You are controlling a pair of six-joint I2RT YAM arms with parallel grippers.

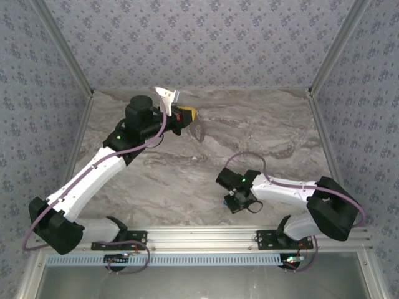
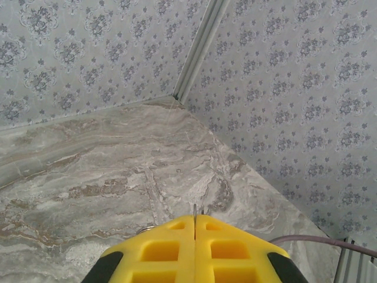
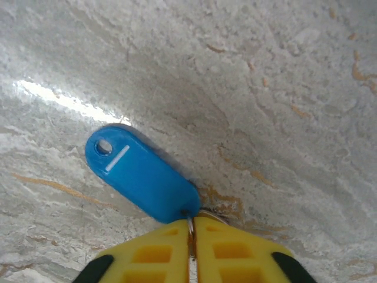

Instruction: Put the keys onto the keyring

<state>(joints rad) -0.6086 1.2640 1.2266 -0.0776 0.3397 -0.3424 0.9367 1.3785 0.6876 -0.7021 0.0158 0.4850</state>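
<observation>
A bright blue plastic key tag lies flat on the marble, seen in the right wrist view. A small metal loop (image 3: 204, 214) at its near end is between the yellow fingers of my right gripper (image 3: 192, 221), which is not yet shut on it. From above, that gripper (image 1: 234, 202) sits low over the table's front middle. My left gripper (image 1: 191, 115) is raised at the back of the table and is shut on the keyring. A thin wire of the keyring (image 2: 195, 210) sticks out between its closed yellow fingertips (image 2: 195, 218), and a faint loop (image 1: 199, 129) hangs below them.
The marble tabletop (image 1: 262, 131) is walled by patterned panels at the back and both sides. A metal rail (image 1: 206, 235) runs along the near edge between the two arm bases. A cable (image 1: 249, 156) loops over the right arm.
</observation>
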